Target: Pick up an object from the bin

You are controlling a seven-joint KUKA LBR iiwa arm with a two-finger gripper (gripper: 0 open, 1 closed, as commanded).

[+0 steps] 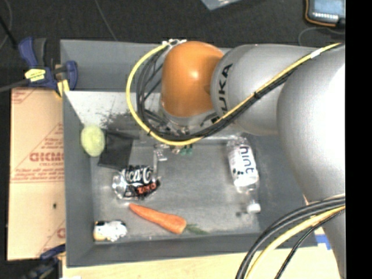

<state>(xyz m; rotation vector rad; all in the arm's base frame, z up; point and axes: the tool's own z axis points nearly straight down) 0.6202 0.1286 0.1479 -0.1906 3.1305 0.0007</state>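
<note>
Grey bin (203, 193) has a clear plastic bottle (243, 167) on the right, a carrot (158, 218) lying along the front, and a crushed Coca-Cola can (136, 182) just down-left of the hand (158, 154) (can't tell if it's open or closed), so the can looks nearest.

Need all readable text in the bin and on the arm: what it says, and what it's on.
"UKA": sideways on the grey arm, beside the orange cover; cables hide any letter before it.
"Coca-Cola": white script on the crushed can, left of the bin's middle; creased, only partly legible.
Clear bottle, right side: blue letters on a white label, too blurred to read.
Small white-and-black pack, front left corner: print too small to read.
</note>
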